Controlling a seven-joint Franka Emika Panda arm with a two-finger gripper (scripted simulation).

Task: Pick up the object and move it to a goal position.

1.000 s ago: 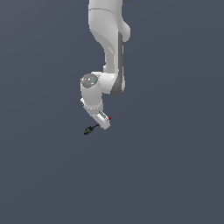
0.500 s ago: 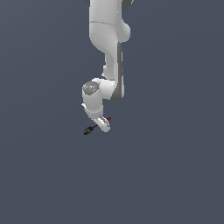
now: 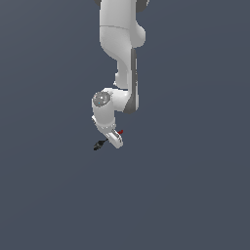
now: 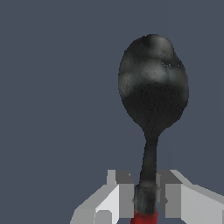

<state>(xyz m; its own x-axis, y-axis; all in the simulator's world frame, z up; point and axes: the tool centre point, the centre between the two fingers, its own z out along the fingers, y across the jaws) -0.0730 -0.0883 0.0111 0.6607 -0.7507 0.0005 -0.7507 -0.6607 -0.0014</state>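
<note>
The object is a slim rod with a black bowl-shaped end on a dark neck that turns red at its base. My gripper is shut on that neck, a grey finger pressing on each side. In the exterior view the white arm hangs down with the gripper low. The object's black end sticks out toward that view's left. Its red tip peeks out on the other side.
Only a flat dark grey surface lies around the arm. No other objects or containers show in either view.
The arm has shifted a little lower. The grip on the object is new.
</note>
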